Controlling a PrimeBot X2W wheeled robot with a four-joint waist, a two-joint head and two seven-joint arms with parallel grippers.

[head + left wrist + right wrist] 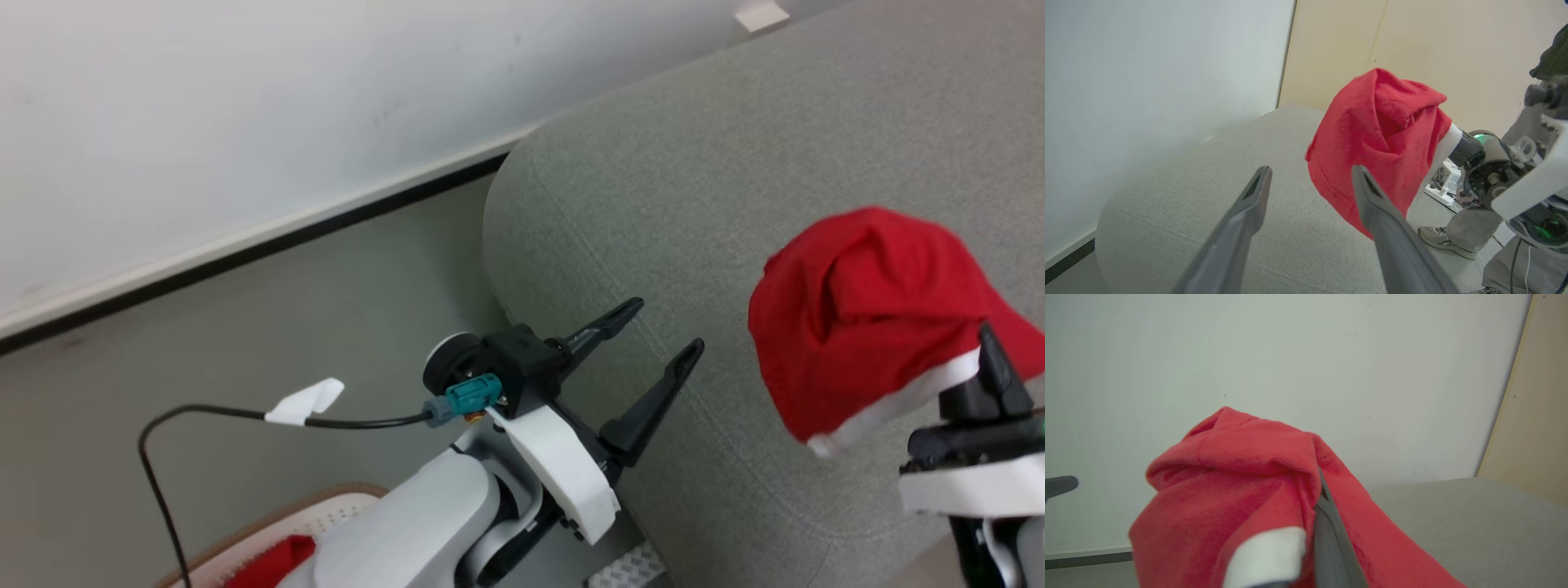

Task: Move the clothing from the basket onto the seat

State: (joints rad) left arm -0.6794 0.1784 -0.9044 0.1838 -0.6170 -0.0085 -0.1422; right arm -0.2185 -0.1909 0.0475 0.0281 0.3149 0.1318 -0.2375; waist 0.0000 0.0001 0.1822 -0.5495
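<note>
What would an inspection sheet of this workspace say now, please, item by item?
Surface: grey seat, garment not laid down yet.
Job's things: red garment held over the seat; more red cloth in the basket.
Clutter: small white piece at the seat's far edge.
Grippers: left tool open, holding nothing; right tool shut on the red garment.
Cables: black cable with white tag at the left wrist.
Surroundings: white wall, grey floor, a person's shoe.

Basket [326,516] mostly behind pale forearm [416,523]
</note>
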